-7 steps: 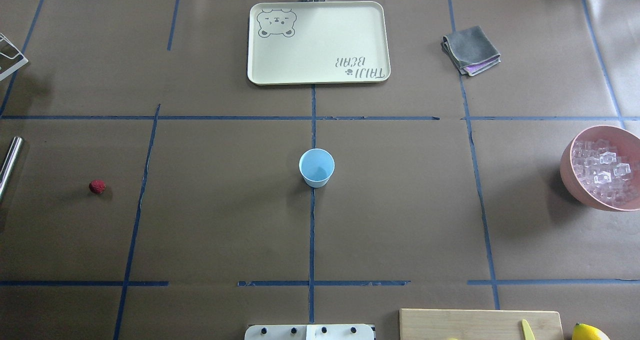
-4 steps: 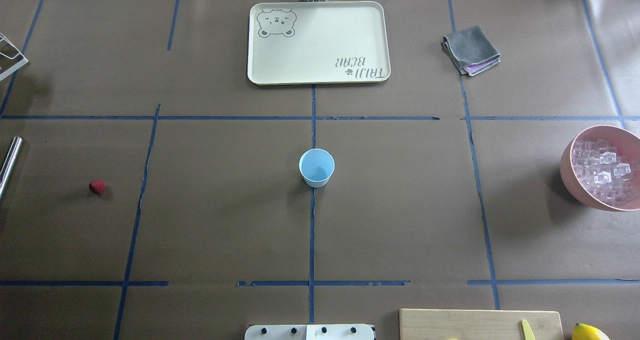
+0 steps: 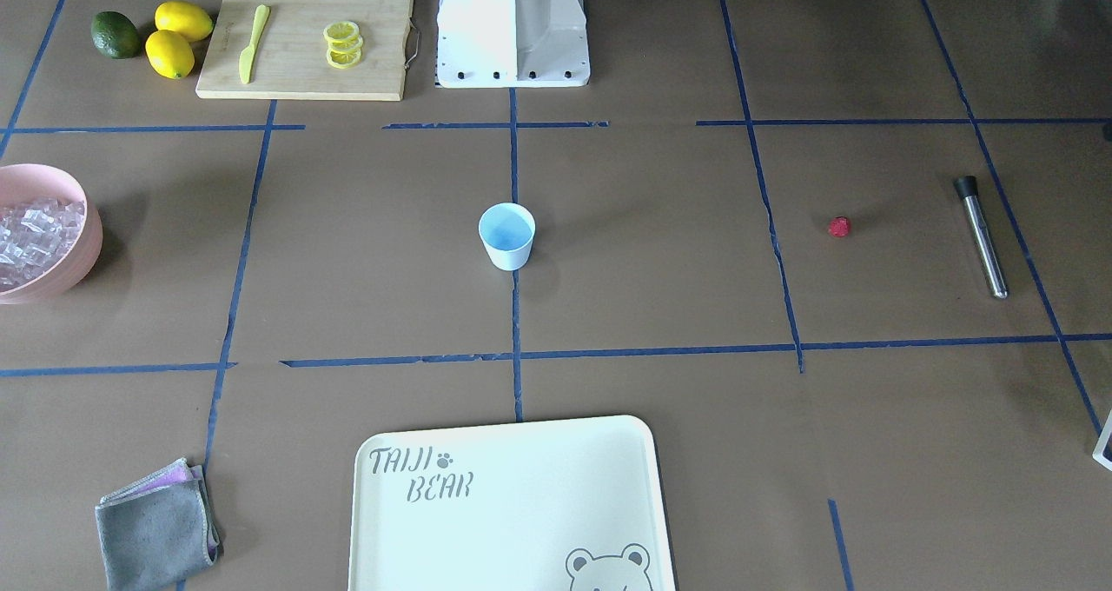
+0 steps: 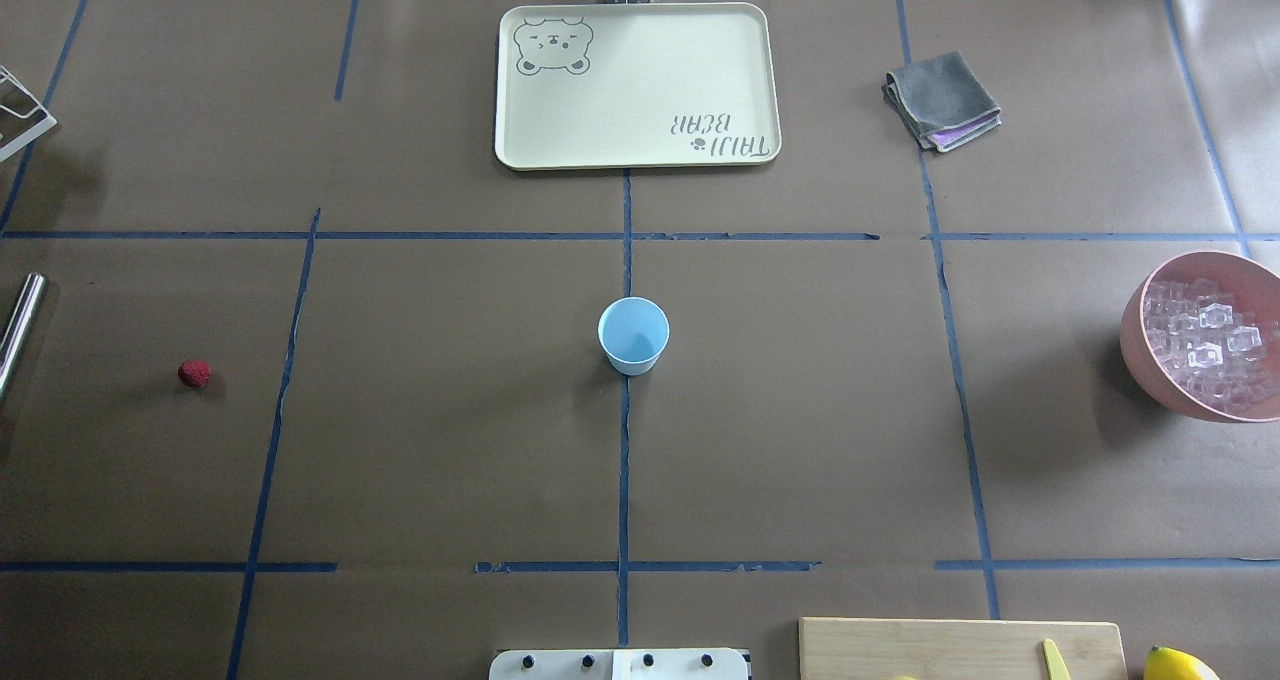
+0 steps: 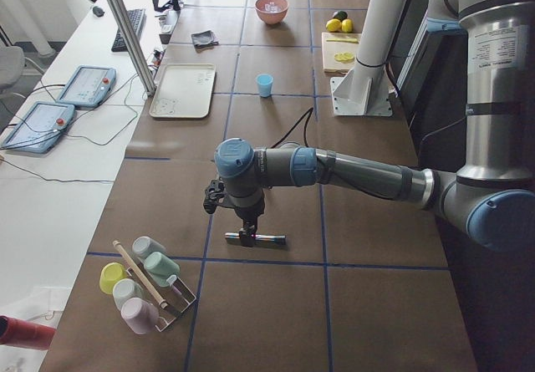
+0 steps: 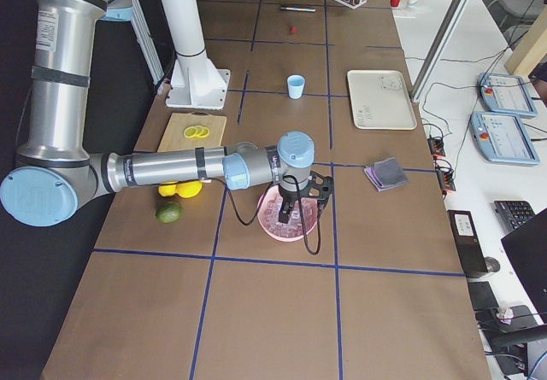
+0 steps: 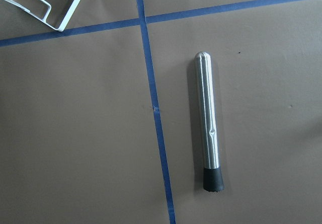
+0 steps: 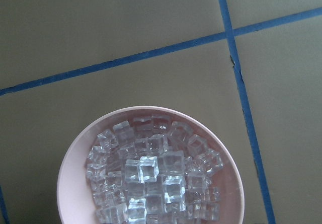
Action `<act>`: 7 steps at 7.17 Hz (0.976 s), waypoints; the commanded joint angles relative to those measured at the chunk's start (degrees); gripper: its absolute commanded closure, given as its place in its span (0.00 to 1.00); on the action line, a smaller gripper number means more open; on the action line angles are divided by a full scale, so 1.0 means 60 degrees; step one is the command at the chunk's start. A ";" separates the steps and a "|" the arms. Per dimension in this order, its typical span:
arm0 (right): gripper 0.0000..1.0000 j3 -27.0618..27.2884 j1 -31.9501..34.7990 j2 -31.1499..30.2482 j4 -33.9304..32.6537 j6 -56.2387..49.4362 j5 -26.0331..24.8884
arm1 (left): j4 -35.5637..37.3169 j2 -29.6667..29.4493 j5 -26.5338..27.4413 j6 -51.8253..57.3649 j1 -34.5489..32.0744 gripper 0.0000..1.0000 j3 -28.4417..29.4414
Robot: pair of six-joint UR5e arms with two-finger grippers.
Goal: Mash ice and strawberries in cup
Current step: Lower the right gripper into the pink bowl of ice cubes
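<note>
Nothing on the table [image 4: 800,410] has shifted over the past second. The cup [image 4: 633,335] stands empty at centre, so loading has evidently yet to begin. The left end effector [image 5: 248,235] hangs well above the metal rod [image 7: 209,123], with the strawberry [image 4: 195,373] near it, towards the cup. The right end effector [image 6: 291,212] hangs over the pink bowl [image 8: 68,166] of ice [image 8: 151,173], well apart from the cup. Only the side views show either arm, and from them one cannot tell whether the fingers are apart or together. The overhead and front views show no arm at all, while the wrist cameras look straight down on rod and ice.
</note>
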 commanded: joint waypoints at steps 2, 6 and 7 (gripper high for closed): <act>0.06 -0.0014 -0.1319 -0.0546 0.1624 0.2341 -0.0784 | -0.0001 0.0000 -0.0011 0.0009 0.0004 0.00 -0.0001; 0.12 -0.0511 -0.2024 -0.0400 0.1638 0.2548 -0.1137 | -0.0001 0.0000 -0.0011 0.0009 0.0004 0.00 0.0014; 0.12 -0.0715 -0.2069 -0.0167 0.1624 0.2563 -0.1137 | -0.0001 0.0000 -0.0011 0.0009 0.0004 0.00 0.0014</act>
